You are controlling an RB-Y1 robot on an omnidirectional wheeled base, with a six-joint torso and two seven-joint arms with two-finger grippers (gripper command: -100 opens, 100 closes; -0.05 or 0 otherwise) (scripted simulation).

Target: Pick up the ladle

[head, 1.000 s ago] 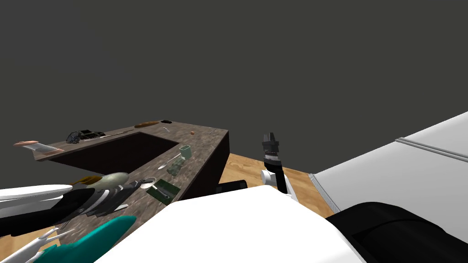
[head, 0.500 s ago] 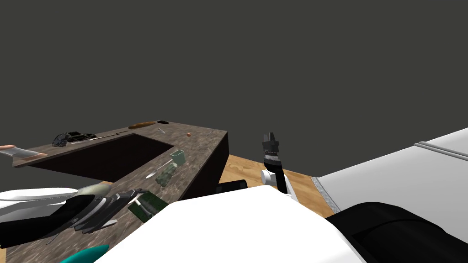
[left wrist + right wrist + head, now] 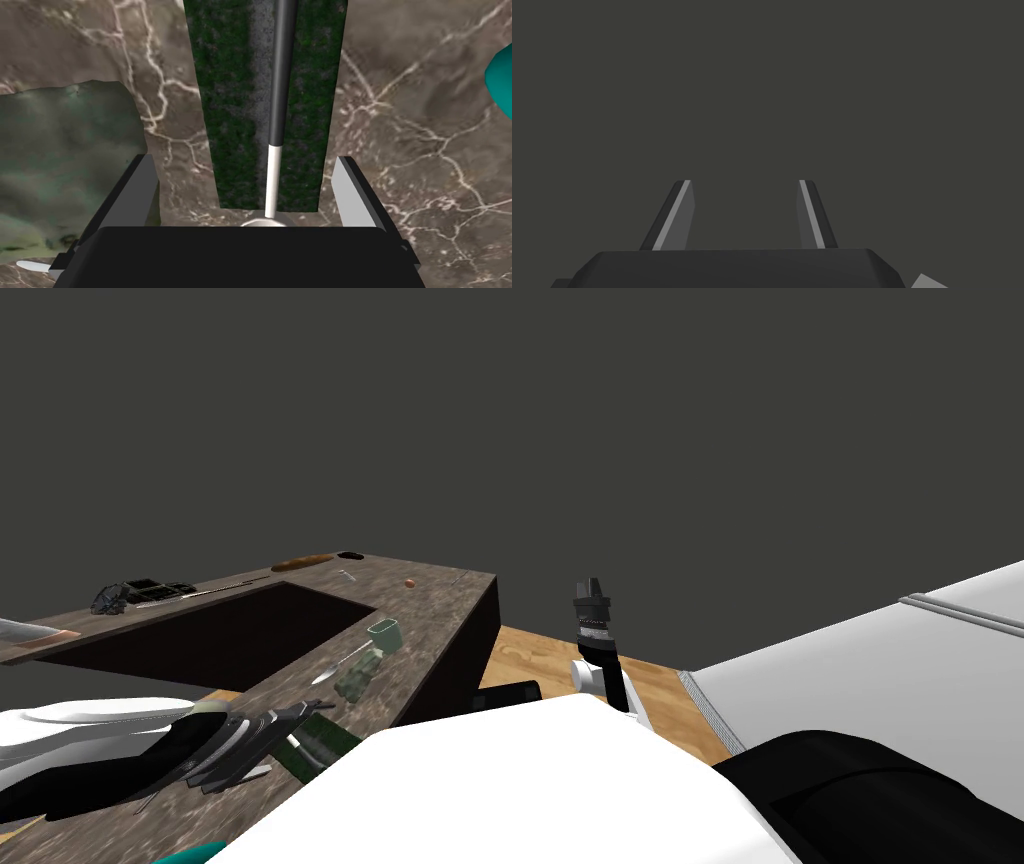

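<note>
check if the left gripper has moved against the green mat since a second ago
Yes. The left gripper has advanced over the green mat; its open jaws now flank the ladle, whose bowl lay just ahead of it before.

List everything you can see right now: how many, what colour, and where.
ladle: one, black handle on a silver stem, lying along the mat, between the left gripper's fingers
mat: one, dark green, flat on the counter under the ladle
counter: one, brown marbled, around a dark recess
lump: one, mottled grey-green, on the counter beside the mat
cup: one, pale green, near the recess's edge
teal object: one, partly in view, on the mat's other side
floor: wooden, past the counter's end
left gripper: open, over the ladle
right gripper: open, raised, away from the counter
</note>
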